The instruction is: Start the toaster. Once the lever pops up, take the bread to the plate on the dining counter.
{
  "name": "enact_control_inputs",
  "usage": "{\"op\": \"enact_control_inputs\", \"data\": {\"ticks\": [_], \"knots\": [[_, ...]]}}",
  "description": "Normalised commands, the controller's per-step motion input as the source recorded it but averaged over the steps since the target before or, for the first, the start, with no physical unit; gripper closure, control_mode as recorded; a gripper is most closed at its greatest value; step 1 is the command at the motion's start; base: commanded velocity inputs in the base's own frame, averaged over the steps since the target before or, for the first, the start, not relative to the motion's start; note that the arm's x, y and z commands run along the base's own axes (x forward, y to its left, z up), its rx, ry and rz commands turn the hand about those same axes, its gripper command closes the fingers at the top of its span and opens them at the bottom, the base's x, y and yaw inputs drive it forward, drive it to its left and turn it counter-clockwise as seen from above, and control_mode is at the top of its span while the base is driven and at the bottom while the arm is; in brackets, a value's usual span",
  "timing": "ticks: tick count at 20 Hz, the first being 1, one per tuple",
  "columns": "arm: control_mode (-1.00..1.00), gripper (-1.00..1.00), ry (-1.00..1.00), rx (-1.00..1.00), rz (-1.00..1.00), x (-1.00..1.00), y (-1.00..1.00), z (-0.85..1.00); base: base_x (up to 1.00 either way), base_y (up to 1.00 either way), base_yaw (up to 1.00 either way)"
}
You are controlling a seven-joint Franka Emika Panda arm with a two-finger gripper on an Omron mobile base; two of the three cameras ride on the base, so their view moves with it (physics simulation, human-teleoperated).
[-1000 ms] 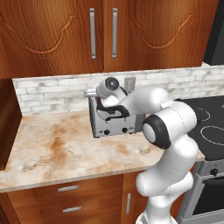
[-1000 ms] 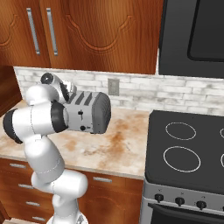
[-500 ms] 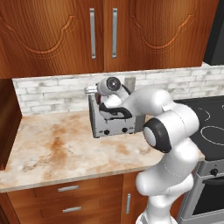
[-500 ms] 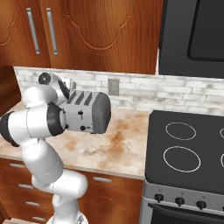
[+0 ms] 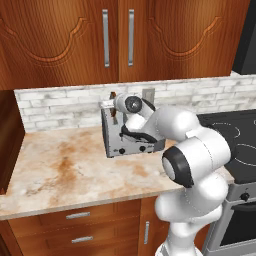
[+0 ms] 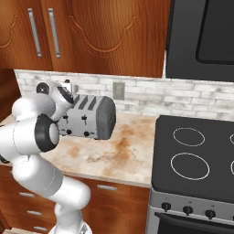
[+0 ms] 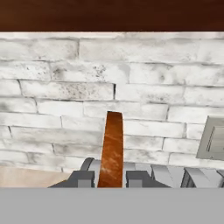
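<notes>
Since 1.0 s ago the hand has moved slightly down toward the toaster's top; base cameras unchanged, toaster unmoved.

Nearest, in the hand view: gripper (image 7: 111, 178) with both dark fingertips (image 7: 82, 178) pressed against the faces of the bread (image 7: 111, 148), one on each side. Jaws are nearly closed, with just the slice's thickness between them. The slice is seen edge-on as a narrow tan-brown strip, upright, and its lower end is cut off by the bottom of the view, so how far it still sits in the slot cannot be told.

Below and behind the tips, the toaster (image 7: 166, 175) top shows as grey slot edges, only partly in frame.

In the left base view the toaster (image 5: 112, 137) stands on the marbled counter (image 5: 60, 170) against the wall; the forearm covers most of its face and right end. A thin brown sliver of the bread (image 5: 113, 96) sticks up beside the wrist. The fingers are hidden by the hand.

In the right base view the toaster (image 6: 93, 116) shows its face and dark end; lever positions are too small to read, and the wrist hides its left end.

Farthest: white brick backsplash (image 7: 65, 65), wall outlet (image 7: 212, 138) cut off at the right edge, wood cabinets (image 5: 75, 40) above, stove (image 6: 196, 151) to the right in the base views.
</notes>
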Motion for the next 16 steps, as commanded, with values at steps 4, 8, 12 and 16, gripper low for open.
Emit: {"op": "enact_control_inputs", "data": {"ticks": [4, 8, 12, 16], "knots": [[-1.0, 1.0, -0.07, -0.01, 0.0, -0.25, 0.03, 0.31, 0.0, 0.0, 0.0], [-1.0, 1.0, -0.01, 0.0, 0.0, -0.38, 0.01, 0.43, 0.0, 0.0, 0.0], [-1.0, 1.0, 0.04, -0.01, 0.0, -0.46, 0.02, 0.51, 0.0, 0.0, 0.0], [-1.0, 1.0, 0.08, 0.0, 0.0, -0.49, 0.0, 0.67, 0.0, 0.0, 0.0]]}}
